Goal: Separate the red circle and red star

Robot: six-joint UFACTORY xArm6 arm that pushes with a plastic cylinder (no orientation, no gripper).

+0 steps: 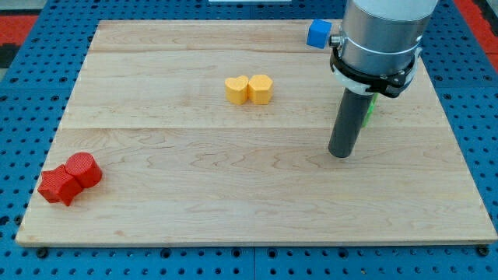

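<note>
A red circle block (83, 169) and a red star block (57, 186) sit touching each other near the board's bottom left corner, the circle up and to the right of the star. My tip (340, 153) rests on the board at the view's right of centre, far to the right of both red blocks.
A yellow hexagon block (236, 89) and a yellow heart block (261, 89) touch near the top centre. A blue block (318, 33) sits at the top edge beside the arm. A green block (368, 111) is mostly hidden behind the rod. The wooden board (233, 218) lies on a blue pegboard.
</note>
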